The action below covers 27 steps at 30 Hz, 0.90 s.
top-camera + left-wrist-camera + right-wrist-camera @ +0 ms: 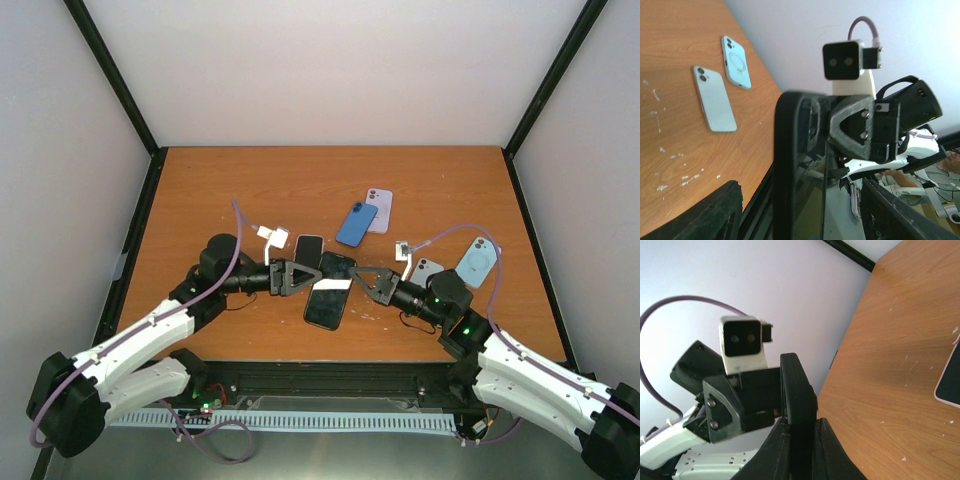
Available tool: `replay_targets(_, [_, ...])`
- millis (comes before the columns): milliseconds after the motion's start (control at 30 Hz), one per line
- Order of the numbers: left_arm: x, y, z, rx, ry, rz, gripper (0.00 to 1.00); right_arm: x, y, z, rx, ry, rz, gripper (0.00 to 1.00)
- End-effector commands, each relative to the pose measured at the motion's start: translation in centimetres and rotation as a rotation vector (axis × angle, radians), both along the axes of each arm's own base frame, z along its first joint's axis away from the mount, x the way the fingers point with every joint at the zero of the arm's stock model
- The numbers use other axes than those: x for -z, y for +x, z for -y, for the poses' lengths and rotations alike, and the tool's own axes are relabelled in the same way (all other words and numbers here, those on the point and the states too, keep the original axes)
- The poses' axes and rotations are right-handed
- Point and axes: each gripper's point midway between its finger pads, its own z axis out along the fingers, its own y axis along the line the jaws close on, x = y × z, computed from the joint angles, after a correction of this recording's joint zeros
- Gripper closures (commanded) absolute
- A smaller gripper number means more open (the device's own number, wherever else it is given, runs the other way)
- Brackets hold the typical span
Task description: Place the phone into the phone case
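The right end effector (365, 281) is clamped on the black rubbery phone case (790, 150) — the left end effector (299, 277) stands open around it. The glossy dark phone (807, 205) seems seated inside; I judge only setting it down on the wooden table (250, 190) is left.

The left arm (150, 330) reaches in from 7 o'clock, the right arm (530, 375) from 5, meeting tip to tip; left gripper (316, 278) jaws spread wide, right gripper (353, 275) jaws pinched on the case (797, 390).
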Motion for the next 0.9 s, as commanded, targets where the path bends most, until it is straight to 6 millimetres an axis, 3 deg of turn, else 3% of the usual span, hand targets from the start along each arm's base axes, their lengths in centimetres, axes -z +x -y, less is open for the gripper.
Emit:
replay_targets(0, [1.3,-0.2,0.3,0.028,0.005,-0.018,0.35,-3.1,0.9,0.4,0.06,0.108,0.031,0.97])
replay_targets(67, [1.9,-0.1,0.5,0.036,0.018,-0.027,0.37,-3.0,1.1,0.2,0.057,0.11,0.024,0.97])
replay_targets(200, [2.1,0.2,0.6,0.033,0.029,-0.029,0.72,-2.0,1.5,-0.1,0.06,0.097,-0.004,0.97])
replay_targets(267, [2.5,0.8,0.5,0.005,0.06,-0.034,0.83,-1.6,1.7,0.0,0.071,0.092,-0.015,0.97])
replay_targets(433, [3.9,2.3,0.3,-0.061,0.15,-0.059,0.99,0.2,2.2,0.2,0.105,0.033,-0.055,0.94])
replay_targets(700, [4.3,4.6,0.0,-0.125,0.213,-0.063,1.0,3.0,2.3,1.7,0.17,-0.09,-0.112,0.34])
replay_targets(867, [5.5,8.1,-3.6,-0.23,0.23,-0.133,1.0,4.2,2.2,3.7,0.245,-0.198,-0.135,0.11])
